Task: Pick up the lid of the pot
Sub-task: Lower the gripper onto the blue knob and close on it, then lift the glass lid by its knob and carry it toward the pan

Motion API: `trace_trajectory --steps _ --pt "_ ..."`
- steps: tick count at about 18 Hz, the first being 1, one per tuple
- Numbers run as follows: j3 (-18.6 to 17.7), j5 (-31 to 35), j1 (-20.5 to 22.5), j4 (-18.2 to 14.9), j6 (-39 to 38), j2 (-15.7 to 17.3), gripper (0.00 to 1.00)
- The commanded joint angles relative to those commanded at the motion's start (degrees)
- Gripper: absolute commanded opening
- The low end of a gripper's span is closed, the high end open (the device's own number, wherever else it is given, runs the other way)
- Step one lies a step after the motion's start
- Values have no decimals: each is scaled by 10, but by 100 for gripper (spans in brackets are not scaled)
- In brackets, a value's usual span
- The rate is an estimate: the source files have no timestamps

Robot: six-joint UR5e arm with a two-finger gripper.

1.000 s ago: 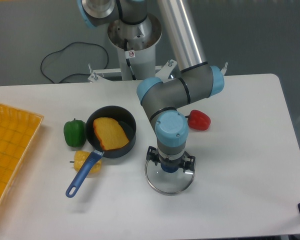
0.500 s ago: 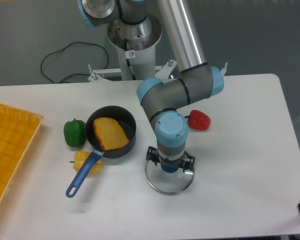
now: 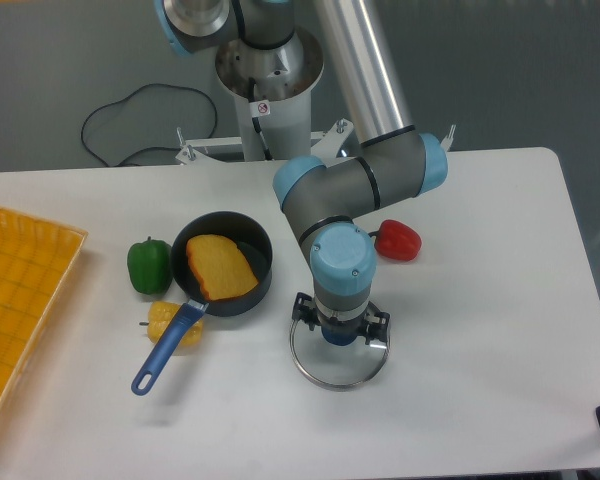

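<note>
The gripper (image 3: 341, 319) hangs over the pot lid, its two fingers spread wide to the left and right. The round glass pot lid (image 3: 338, 372) with a metal rim lies on the table below it. A blue knob (image 3: 339, 337) at the lid's upper middle shows between and just below the fingers, with its top partly hidden by the gripper. No finger is seen closed on the knob. The gripper body covers the lid's far edge.
To the left stands a black pan (image 3: 263, 284) with a blue handle, holding an orange-brown piece. Beside it are a green pepper (image 3: 149, 266) and a yellow object (image 3: 170, 323). A red object (image 3: 398, 241) lies behind the gripper to the right. An orange crate (image 3: 30, 238) fills the left edge.
</note>
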Motion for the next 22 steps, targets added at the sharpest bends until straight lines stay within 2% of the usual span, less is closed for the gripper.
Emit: trace_trajectory --steps 10,15,18,20,21,22 --pt "-9 1 0 2 0 1 92" --pt "-4 0 0 1 2 1 86" --pt "-5 0 0 1 0 1 78" --pt "-5 0 0 1 -1 1 76" --pt "-5 0 0 1 -2 1 67" --pt "-5 0 0 1 -2 1 67"
